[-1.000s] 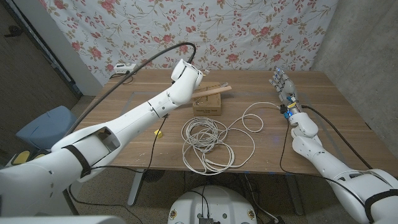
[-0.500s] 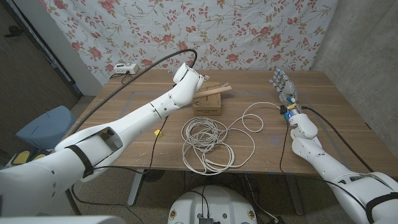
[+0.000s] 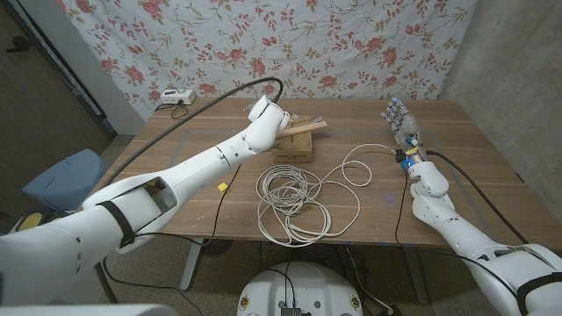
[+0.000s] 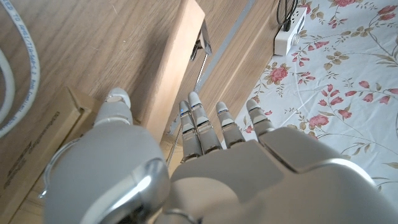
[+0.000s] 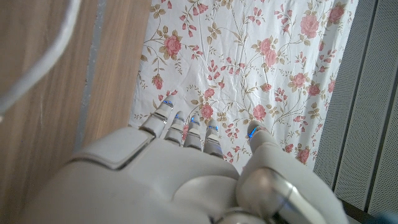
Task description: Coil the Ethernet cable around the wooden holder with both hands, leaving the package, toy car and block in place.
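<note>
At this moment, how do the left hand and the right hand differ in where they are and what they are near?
The left hand reaches over the wooden holder on the cardboard package at mid-table; the right hand stands apart by the table's right side. The left hand's fingers extend beside the holder; the right hand's point at the floral cloth. Both hold nothing.

A brown wooden worktop (image 3: 474, 132) stands before a white floral-print cloth backdrop (image 3: 351, 44). A white power strip (image 3: 174, 96) lies at the worktop's far left corner. A blue rounded stool (image 3: 61, 180) sits on the floor beside the worktop's left edge.
</note>
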Motion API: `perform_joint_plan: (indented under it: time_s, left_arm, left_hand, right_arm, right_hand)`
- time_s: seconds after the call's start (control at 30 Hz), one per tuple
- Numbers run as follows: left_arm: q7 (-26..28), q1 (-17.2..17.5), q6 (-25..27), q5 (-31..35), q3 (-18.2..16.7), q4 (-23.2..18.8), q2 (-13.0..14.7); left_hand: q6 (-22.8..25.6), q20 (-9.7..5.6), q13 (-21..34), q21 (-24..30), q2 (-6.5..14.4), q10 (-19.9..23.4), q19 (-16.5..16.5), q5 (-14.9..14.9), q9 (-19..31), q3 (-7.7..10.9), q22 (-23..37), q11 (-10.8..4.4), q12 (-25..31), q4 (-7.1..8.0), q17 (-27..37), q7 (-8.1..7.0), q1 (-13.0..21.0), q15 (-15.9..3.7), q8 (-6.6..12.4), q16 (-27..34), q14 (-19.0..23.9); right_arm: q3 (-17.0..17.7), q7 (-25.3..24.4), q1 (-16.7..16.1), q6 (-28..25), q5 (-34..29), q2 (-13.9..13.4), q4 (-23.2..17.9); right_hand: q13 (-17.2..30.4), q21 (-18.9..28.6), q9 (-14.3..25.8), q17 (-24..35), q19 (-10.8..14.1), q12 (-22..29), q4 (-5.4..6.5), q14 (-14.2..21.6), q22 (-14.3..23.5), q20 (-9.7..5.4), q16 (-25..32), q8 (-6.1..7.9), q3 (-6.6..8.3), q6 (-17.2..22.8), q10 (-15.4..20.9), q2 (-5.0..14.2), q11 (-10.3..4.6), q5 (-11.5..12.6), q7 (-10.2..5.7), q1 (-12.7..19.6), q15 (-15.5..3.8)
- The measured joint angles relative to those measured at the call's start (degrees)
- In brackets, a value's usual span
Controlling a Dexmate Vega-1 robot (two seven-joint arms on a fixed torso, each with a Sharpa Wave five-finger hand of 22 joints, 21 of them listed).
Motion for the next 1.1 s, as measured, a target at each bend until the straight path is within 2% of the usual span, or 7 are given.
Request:
perform_joint_plan:
  time_s: [0.27,0.5,0.7,0.83,0.9,0.97,1.1]
  left_arm:
    - [2.25,-0.32,0.78,-1.95,1.5,1.26,0.11]
    - [5.32,-0.2,1.64,-3.12,3.16,2.43,0.67]
    - [8.39,0.37,2.48,-3.81,4.18,3.05,1.13]
    - [11.0,0.9,3.31,-4.1,4.67,3.19,1.45]
    - [12.44,1.41,3.92,-4.1,4.94,3.24,1.7]
    - [13.77,1.71,4.5,-4.08,5.02,3.24,1.82]
    - [16.24,2.52,5.8,-3.95,5.06,3.15,2.15]
  left_hand:
    - [2.17,-0.34,-0.27,0.0,1.55,2.85,0.34,0.0,0.0,0.2,0.0,0.13,0.56,0.5,-0.09,0.09,0.78,-0.28,0.26,0.45,1.15]
    - [5.41,-0.62,-0.14,0.24,4.42,7.16,3.33,-0.46,0.0,2.12,0.01,-0.39,1.55,-0.97,-0.43,0.1,3.68,-0.55,1.03,0.94,3.88]
    - [12.52,-1.86,1.17,4.06,7.46,14.56,12.77,-3.8,0.56,6.85,0.01,-1.01,5.01,-2.83,-0.43,1.04,14.39,-0.81,3.11,1.43,12.16]
    - [21.27,-3.08,4.65,6.66,9.04,21.94,18.13,-5.78,2.49,8.46,0.12,-1.79,10.79,-2.7,-0.28,3.11,20.65,-1.08,7.7,1.85,19.55]
    - [24.23,-4.15,7.32,8.36,8.9,25.05,21.21,-5.78,4.02,9.63,0.27,-1.82,14.28,-2.58,0.2,4.03,21.02,-0.36,10.33,2.93,23.39]
    - [24.34,-5.15,10.33,10.57,8.62,25.7,24.99,-5.78,5.72,10.62,0.58,-1.71,17.0,-1.75,0.91,4.56,21.3,1.93,11.88,4.21,25.88]
    - [19.31,-6.06,16.08,14.87,9.41,24.45,30.28,-5.78,9.07,12.95,1.51,-0.81,20.6,0.97,2.28,5.86,20.51,3.13,13.44,4.97,29.31]
  right_arm:
    - [0.07,0.48,0.37,0.35,0.29,0.19,0.65]
    - [0.12,0.98,0.77,0.37,0.54,0.26,1.26]
    - [0.12,1.49,1.33,0.38,0.58,0.27,1.96]
    - [0.08,1.85,1.82,0.38,0.59,0.29,2.56]
    - [0.06,2.11,2.06,0.38,0.59,0.3,2.85]
    - [0.0,2.29,2.27,0.38,0.59,0.32,3.08]
    - [-0.07,2.62,2.65,0.39,0.59,0.33,3.56]
  right_hand:
    - [0.0,0.0,0.0,0.0,0.0,0.0,0.0,0.21,0.0,0.0,0.0,0.0,0.0,0.0,0.0,0.0,0.0,0.0,0.0,0.0,-0.21]
    - [0.0,0.0,0.0,0.0,0.0,0.0,0.0,0.21,0.0,0.0,0.0,0.0,0.0,0.0,0.0,0.0,0.0,0.0,0.0,0.0,-0.21]
    - [0.0,0.0,0.0,0.0,-0.01,0.0,-0.08,0.2,0.0,0.0,0.0,0.0,0.08,0.0,0.0,0.0,0.0,0.0,0.01,0.0,-0.21]
    - [0.0,0.0,0.0,0.0,-0.01,0.0,-0.24,0.2,0.0,0.01,0.0,0.0,0.24,0.0,0.0,-0.01,0.0,0.0,0.0,-0.01,-0.21]
    - [-0.01,0.0,0.0,0.0,-0.01,0.0,-0.24,0.2,0.0,0.01,0.0,0.0,0.24,0.01,0.0,-0.16,0.0,0.0,0.0,-0.16,-0.21]
    - [0.0,0.0,0.0,0.0,-0.01,0.0,-0.24,0.2,0.0,0.01,0.0,0.0,0.24,0.01,0.0,-0.16,0.0,0.0,0.0,-0.16,-0.21]
    - [-0.01,0.0,0.0,0.0,-0.01,0.0,-0.24,0.2,0.0,0.01,0.0,0.0,0.24,0.01,0.0,-0.16,0.0,0.0,0.01,-0.16,-0.21]
